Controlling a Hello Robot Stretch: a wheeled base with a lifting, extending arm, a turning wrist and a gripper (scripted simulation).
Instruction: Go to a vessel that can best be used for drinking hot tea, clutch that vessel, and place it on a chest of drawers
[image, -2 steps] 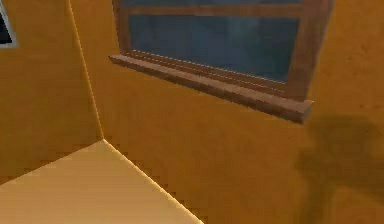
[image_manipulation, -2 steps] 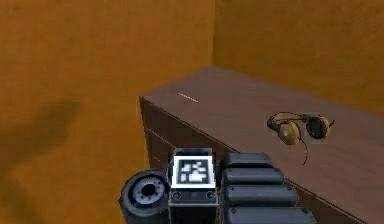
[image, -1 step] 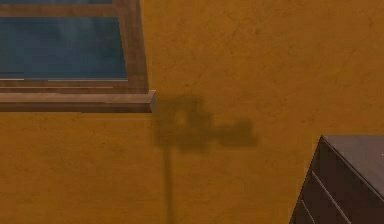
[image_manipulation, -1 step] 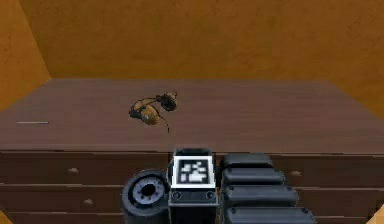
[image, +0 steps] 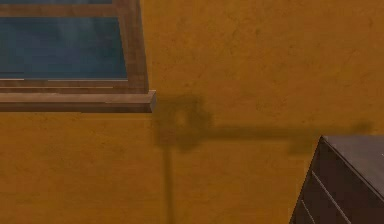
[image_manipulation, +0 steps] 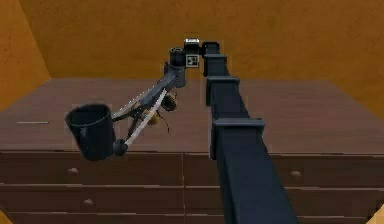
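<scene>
A dark cup-shaped vessel (image_manipulation: 90, 131) hangs at the far end of my gripper (image_manipulation: 121, 136), clear of the surface below, so the gripper holds it. The arm (image_manipulation: 235, 130) reaches out over the top of a dark brown chest of drawers (image_manipulation: 300, 115), and the vessel hangs above that top, near its front edge, toward the arm side view's left. The drawer fronts (image_manipulation: 130, 172) with small knobs run below it. A corner of the same dark chest (image: 345, 185) appears at the forward view's bottom right.
An orange wall (image: 250, 80) stands close ahead, with a wood-framed window (image: 65, 50) and its sill at the forward view's upper left. Orange walls (image_manipulation: 280, 40) also back the chest and close it in at the arm side view's left.
</scene>
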